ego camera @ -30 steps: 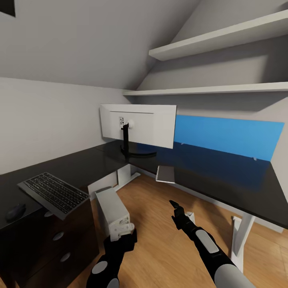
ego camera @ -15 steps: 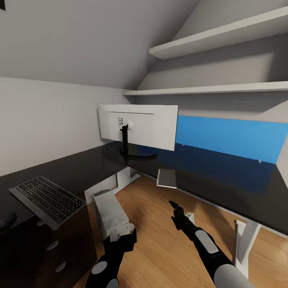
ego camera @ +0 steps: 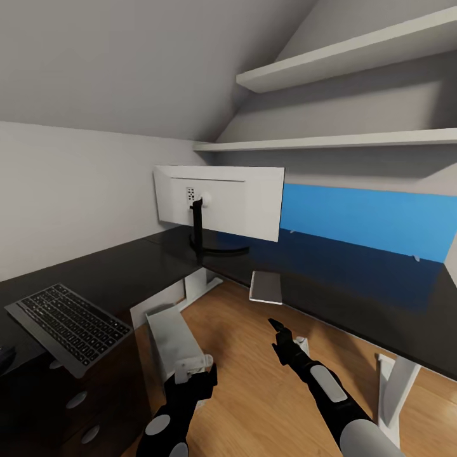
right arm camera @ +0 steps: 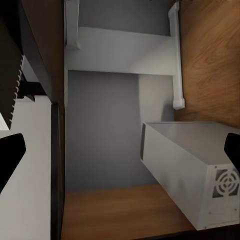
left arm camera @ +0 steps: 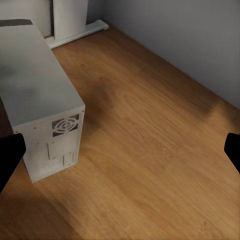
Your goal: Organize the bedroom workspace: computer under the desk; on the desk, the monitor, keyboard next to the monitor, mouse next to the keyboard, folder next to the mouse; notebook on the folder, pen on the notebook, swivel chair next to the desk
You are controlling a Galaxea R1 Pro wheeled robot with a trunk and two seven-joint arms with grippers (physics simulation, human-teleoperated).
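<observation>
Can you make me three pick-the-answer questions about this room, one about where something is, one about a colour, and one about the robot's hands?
1. Where is the computer?
A. on the wood floor by the desk
B. on a shelf
C. on the keyboard

2. What colour is the desk top?
A. white
B. black
C. red

3. What is the left hand doing?
A. squeezing the computer
B. holding the keyboard
C. open, holding nothing

Answers:
1. A, the grey-white tower stands on the floor boards beside the desk leg.
2. B, the glossy top under the monitor and keyboard is black.
3. C, in the left wrist view its fingers sit far apart with nothing gripped between them.
</observation>
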